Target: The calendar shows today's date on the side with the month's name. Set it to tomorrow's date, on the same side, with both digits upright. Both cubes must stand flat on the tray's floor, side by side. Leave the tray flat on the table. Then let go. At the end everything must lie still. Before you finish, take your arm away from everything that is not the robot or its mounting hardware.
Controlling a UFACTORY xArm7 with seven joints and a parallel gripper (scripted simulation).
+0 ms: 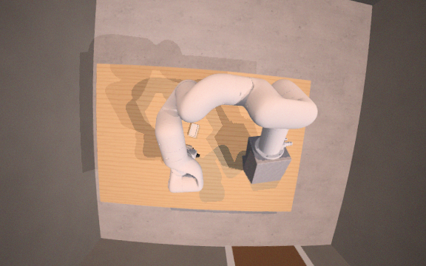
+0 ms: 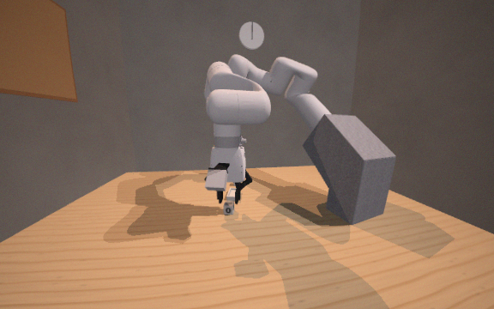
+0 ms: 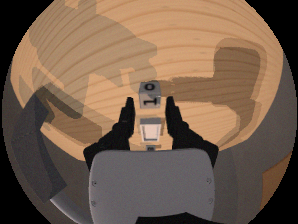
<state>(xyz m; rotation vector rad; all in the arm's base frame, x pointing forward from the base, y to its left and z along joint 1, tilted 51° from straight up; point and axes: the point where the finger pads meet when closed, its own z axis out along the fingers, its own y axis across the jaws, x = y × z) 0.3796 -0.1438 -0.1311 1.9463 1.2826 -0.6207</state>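
- The wooden table (image 1: pixel 124 188) (image 2: pixel 101 279) (image 3: pixel 190 25) lay beneath everything, its grain running crosswise in the exterior view.
- My white arm (image 1: pixel 220 94) (image 2: pixel 238 107) arched over it from a grey pedestal (image 1: pixel 266 174) (image 2: pixel 376 184).
- My gripper (image 2: pixel 229 201) (image 3: pixel 150 104) pointed down, fingers partway apart, clamped on nothing.
- A pale rectangular piece (image 1: pixel 194 130) pointed its long axis nearly up and down the top view, slightly slanted.
- A pale, rimmed piece (image 2: pixel 231 194) (image 3: pixel 150 130) sat behind the numbered cube in the exterior view; I could not tell whether it was the tray.
- The numbered cube (image 2: pixel 228 209) (image 3: pixel 150 94) stood on the table, just beyond my fingertips in the wrist view. Its "0" read upright from outside; in the wrist view, "0" and "1" lay sideways on adjoining faces.
- A small dark piece (image 3: pixel 151 148) bore a mark too small to read.
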